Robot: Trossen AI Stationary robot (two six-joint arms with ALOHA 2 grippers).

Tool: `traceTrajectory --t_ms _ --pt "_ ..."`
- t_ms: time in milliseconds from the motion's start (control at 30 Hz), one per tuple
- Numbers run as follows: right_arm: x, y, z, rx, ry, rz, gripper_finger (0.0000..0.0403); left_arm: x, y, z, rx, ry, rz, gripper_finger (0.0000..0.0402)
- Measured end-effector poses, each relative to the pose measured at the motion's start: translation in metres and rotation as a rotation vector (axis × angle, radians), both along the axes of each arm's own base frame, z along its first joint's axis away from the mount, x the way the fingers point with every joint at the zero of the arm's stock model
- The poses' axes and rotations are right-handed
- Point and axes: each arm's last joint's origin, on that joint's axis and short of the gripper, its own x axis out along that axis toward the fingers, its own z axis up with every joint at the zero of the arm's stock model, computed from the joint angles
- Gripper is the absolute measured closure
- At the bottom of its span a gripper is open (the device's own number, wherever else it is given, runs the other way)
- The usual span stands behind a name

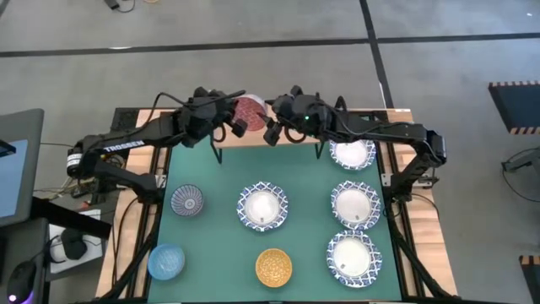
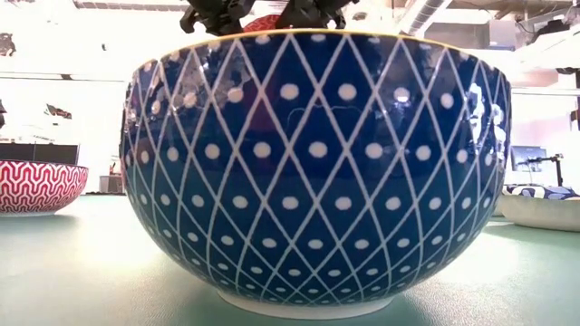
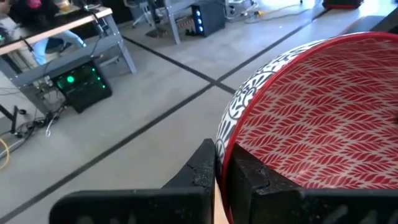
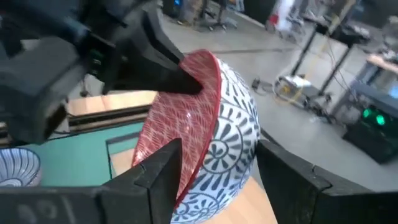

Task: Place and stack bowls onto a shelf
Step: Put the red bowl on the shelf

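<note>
A pinkish-red bowl (image 1: 250,109), red-patterned inside and white with dark marks outside, is at the wooden shelf (image 1: 297,138) by the table's far edge. My left gripper (image 1: 234,121) is shut on its rim. In the right wrist view the bowl (image 4: 211,130) stands tilted above the shelf plank (image 4: 264,208). My right gripper (image 4: 227,171) is open, with one finger before the bowl's red inside and one beyond its outer wall. The bowl's underside is hidden. My left gripper pinches the red bowl's rim (image 3: 225,134) between its two fingers, one finger (image 3: 202,167) outside the wall and one (image 3: 249,175) inside. The fingers come from the table's left side. The bowl sits tilted in the hold. My right gripper's inner finger (image 4: 163,163) overlaps the bowl's rim; I cannot tell whether it touches.
Four white bowls with blue rims stand on the green table: one in the middle (image 1: 262,206) and three along the right (image 1: 352,154), (image 1: 354,204), (image 1: 353,256). A yellow bowl (image 1: 274,267), a light blue one (image 1: 166,261) and a grey one (image 1: 187,201) stand nearer and left.
</note>
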Motion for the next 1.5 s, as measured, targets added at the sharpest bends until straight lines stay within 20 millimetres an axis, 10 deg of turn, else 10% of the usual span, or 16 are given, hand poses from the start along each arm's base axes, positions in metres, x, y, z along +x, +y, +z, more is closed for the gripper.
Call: traceTrajectory --t_ms 633,967,1233,1500 --pt "-0.014 -0.032 -0.023 0.177 0.114 -0.167 0.0347 0.019 -0.019 -0.008 -0.209 -0.224 -0.089 0.0333" --pt "-0.043 -0.082 -0.036 0.316 0.186 -0.321 0.0353 0.017 -0.021 -0.005 -0.248 -0.244 -0.141 0.0184" --pt "-0.085 -0.131 -0.048 0.593 0.193 -0.408 0.0352 0.019 -0.023 -0.007 -0.293 -0.236 -0.229 0.0174" --pt "-0.094 -0.13 -0.055 0.696 0.28 -0.39 0.0352 0.029 -0.024 -0.023 -0.315 -0.109 -0.308 0.0173"
